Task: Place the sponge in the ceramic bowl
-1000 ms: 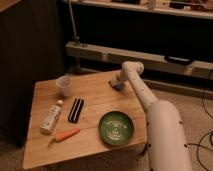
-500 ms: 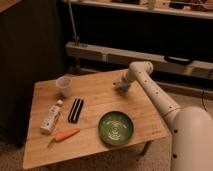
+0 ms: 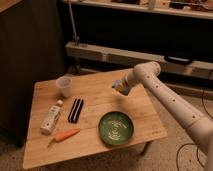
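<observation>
Swung rightward since the earlier frame, arm [image 3: 167, 100] holds gripper [image 3: 119, 88] above table [image 3: 95, 102] far side, apparently closed on sponge [image 3: 119, 84]. Bowl [image 3: 100, 128] holds nothing; transfer and release remain.

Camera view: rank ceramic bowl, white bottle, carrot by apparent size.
1. ceramic bowl
2. white bottle
3. carrot, similar length but thinner
Gripper hovers over the table, at its far side.

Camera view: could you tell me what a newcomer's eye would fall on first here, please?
The white robot arm reaches in from the right, its gripper over the wooden table's far edge with a small white sponge seemingly at its tip. Near the front sits the glossy green ceramic bowl, an orange carrot to its left.
</observation>
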Controlling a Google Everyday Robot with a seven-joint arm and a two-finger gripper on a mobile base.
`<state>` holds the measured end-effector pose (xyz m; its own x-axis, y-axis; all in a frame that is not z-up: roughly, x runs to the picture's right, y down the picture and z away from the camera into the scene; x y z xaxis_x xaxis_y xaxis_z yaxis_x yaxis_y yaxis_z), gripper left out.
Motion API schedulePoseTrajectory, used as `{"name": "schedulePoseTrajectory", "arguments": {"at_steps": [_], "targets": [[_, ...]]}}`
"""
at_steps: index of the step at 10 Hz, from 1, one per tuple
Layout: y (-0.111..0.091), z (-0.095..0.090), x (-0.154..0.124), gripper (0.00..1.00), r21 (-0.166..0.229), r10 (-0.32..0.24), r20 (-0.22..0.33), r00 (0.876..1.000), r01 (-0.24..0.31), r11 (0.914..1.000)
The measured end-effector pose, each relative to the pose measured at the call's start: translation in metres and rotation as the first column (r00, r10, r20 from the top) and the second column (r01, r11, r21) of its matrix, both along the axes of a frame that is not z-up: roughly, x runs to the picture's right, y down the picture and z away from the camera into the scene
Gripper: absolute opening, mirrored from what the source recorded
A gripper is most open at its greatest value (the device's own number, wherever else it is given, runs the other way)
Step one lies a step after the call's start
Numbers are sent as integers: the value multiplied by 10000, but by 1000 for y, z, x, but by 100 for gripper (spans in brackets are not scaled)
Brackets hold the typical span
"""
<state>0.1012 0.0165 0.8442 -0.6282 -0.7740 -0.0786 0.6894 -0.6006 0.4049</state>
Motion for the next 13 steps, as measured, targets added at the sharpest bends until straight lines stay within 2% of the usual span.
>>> {"name": "schedulePoseTrajectory", "arguments": {"at_steps": [2,4,5,6,8,9,10,12,13], "targets": [[37,-27,-11,33,-25,-328,40,9995,328,9995],[84,-53,-15,33,-351,-744,43,9972,745,9966],[98,-58,-18,33,-529,-866,104,9962,870,9948],[119,-61,-17,33,-889,-948,231,9952,965,9914],[137,-54,-23,33,-1156,-1242,468,9912,1289,9849],[154,-45,-32,41,-1269,-1546,721,9853,1628,9785],[163,-40,-37,51,-1367,-1721,938,9806,1840,9734],[175,-35,-45,73,-1546,-2078,1245,9702,2258,9618],[179,-34,-46,79,-1594,-2202,1314,9666,2398,9576]]}}
